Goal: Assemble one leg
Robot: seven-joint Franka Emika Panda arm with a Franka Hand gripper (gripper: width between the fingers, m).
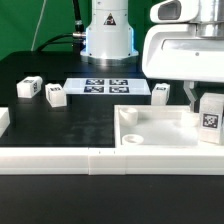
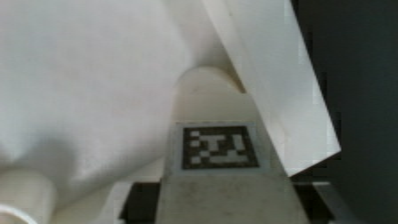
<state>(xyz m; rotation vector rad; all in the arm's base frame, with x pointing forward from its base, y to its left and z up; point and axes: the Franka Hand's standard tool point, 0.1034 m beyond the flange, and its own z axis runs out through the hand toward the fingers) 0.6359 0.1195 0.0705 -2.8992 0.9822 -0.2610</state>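
Note:
My gripper (image 1: 207, 101) is at the exterior view's right, shut on a white leg (image 1: 210, 119) with a square tag on its face. It holds the leg upright over the right end of the large white tray-like panel (image 1: 150, 128). In the wrist view the leg (image 2: 217, 140) runs between my two dark fingers (image 2: 146, 200), with its far tip near the panel's raised wall (image 2: 276, 70). I cannot tell whether the leg touches the panel. Three other legs lie on the black table: two at the left (image 1: 28, 88) (image 1: 55, 96) and one behind the panel (image 1: 160, 92).
The marker board (image 1: 105, 86) lies flat in front of the robot base (image 1: 107, 35). A long white rail (image 1: 60, 160) runs along the table's front, with a short white piece (image 1: 3, 120) at the far left.

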